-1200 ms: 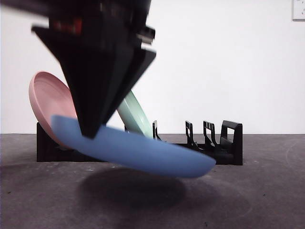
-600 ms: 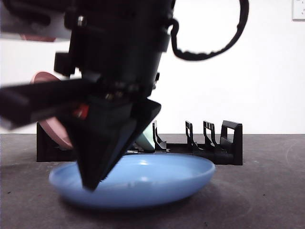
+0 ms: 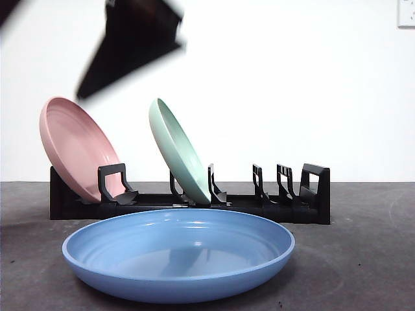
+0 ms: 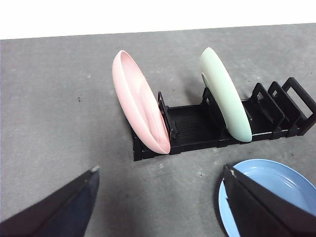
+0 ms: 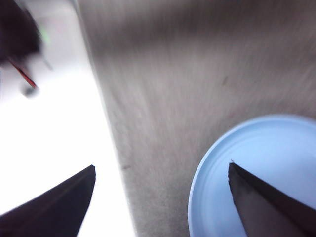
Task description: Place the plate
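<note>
the blue plate (image 3: 178,253) lies flat on the table (image 3: 363,259), just in front of the black rack (image 3: 285,204), where the pink plate (image 3: 74,152) and the green plate (image 3: 178,149) lean in their slots. the left gripper (image 4: 158,202) hangs high with its jaws wide apart and empty; the blue plate is below it, toward one jaw. the right gripper (image 5: 160,197) is also spread apart and holds nothing, with the plate rim under one jaw. the right gripper is nearer to the plate.
</note>
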Controlling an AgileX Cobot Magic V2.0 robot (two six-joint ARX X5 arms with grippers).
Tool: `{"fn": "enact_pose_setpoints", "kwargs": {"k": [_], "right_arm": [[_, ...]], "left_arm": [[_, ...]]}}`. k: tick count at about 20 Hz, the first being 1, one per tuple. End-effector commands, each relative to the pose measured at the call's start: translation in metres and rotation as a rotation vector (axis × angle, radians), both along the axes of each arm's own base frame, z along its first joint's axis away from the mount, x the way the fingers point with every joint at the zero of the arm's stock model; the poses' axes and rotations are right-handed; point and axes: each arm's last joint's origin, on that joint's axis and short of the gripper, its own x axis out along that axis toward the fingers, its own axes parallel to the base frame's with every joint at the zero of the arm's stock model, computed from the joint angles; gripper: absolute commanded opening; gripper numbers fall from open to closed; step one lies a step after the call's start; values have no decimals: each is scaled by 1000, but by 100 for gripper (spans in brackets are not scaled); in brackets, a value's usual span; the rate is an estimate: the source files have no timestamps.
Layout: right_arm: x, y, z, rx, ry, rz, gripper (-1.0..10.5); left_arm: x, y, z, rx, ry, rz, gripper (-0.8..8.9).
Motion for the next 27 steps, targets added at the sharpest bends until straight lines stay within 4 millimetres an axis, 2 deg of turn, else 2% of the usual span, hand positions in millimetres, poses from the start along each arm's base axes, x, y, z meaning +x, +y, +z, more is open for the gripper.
{"fn": "enact_pose_setpoints", "kwargs": {"k": [1, 3, 8, 11, 13, 18, 25, 27], "right_arm": [[5, -20, 22, 35, -9, -63, 294], [19, -50, 37, 44, -46, -167, 289], [55, -143, 67, 64, -105, -446, 289], [64, -187, 80, 119, -130, -541, 285], [67, -208, 87, 215, -87, -542, 285], [70, -231, 93, 300, -91, -587, 284], [73, -237, 93, 268, -124, -647, 285], [73, -238, 92, 244, -142, -668, 285]], "left_arm": [[0, 0, 6, -2, -30, -5, 402], [0, 0, 7, -2, -37, -5, 402], [5, 0, 13, -1, -100, -5, 402], [14, 0, 15, -2, -117, -5, 402], [25, 0, 11, -23, -78, 4, 402], [55, -3, -1, -32, 30, -16, 404], [108, -19, -27, -4, 228, -60, 407], [131, -30, -29, 47, 290, -40, 407]]}}
